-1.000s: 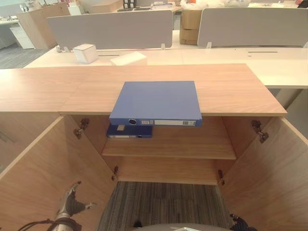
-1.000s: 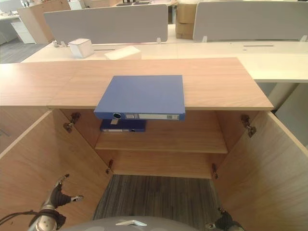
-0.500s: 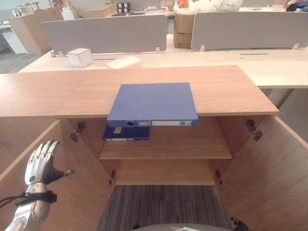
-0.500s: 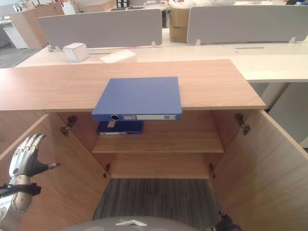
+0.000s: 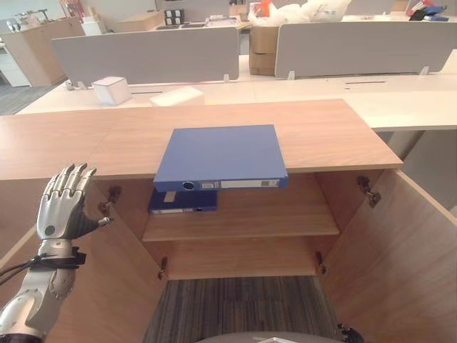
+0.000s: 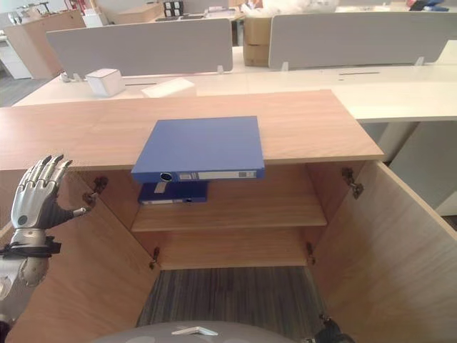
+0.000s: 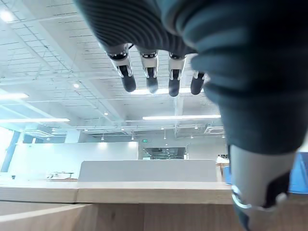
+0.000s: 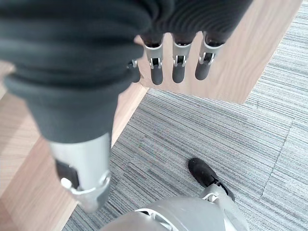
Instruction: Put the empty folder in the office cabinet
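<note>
We cannot tell whether the blue folder [image 5: 221, 154] lying shut on the cabinet top [image 5: 328, 136] is empty, and its overhanging front edge hides much of a second blue folder [image 5: 183, 201] on the upper shelf [image 5: 271, 218]. The right hand [image 8: 175, 67] hangs low by the right cabinet door [image 5: 400, 264], and the eye views cut it off at their bottom edge.

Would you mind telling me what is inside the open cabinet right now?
A blue folder lies flat on the cabinet's upper shelf, at its left. Its rear part is hidden under the cabinet top, where another folder lies.
</note>
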